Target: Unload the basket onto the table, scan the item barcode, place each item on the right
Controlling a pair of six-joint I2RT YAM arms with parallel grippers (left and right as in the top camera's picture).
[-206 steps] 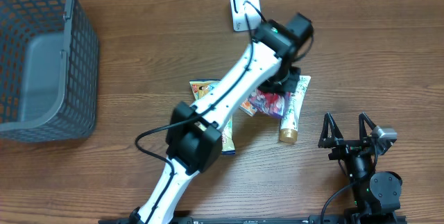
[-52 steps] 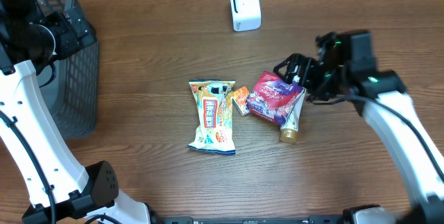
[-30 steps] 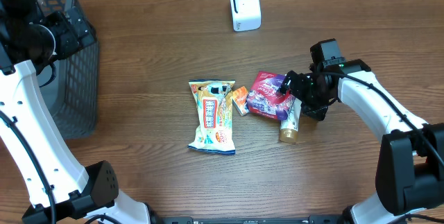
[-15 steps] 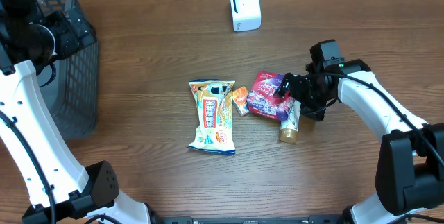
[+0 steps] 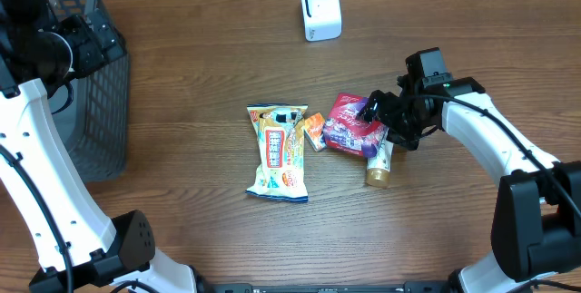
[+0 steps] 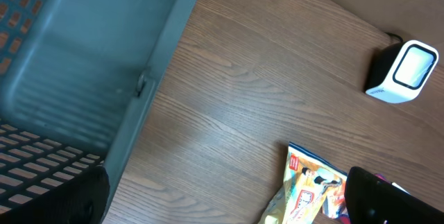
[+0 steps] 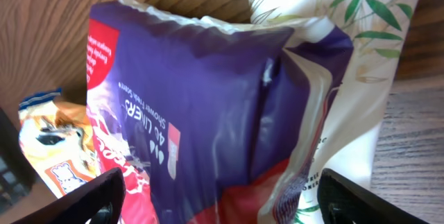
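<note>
Lying on the table (image 5: 209, 75) right of centre is the red and purple packet (image 5: 347, 125), flat, with white print on its purple face. Its right edge overlaps the upper part of a white tube (image 5: 380, 164) printed with green leaves, whose gold cap points toward the robot's side of the table. The right claw (image 5: 379, 122) is down at this packet. In the right wrist view its two fingers (image 7: 90, 196) stand far apart at the lower corners, with the packet filling the space between them. The claw is open around the packet, which rests on the table and the tube. Whether the fingers touch its edges cannot be told.

Just left of the packet, touching its corner, sits a small orange sachet (image 5: 314, 131). Next to that lies a long yellow snack bag (image 5: 279, 152), lengthwise toward the robot. The white barcode scanner (image 5: 320, 9) stands upright near the far edge of the table, well apart from the packet and a little to its left.

At the far left a grey mesh basket (image 5: 100, 102) stands on the table. The left arm reaches above it, and the left claw (image 6: 225, 196) hangs open with nothing between its dark fingers. Its wrist view looks down on the basket's floor, the bare wood, the scanner at upper right and the top of the snack bag.
</note>
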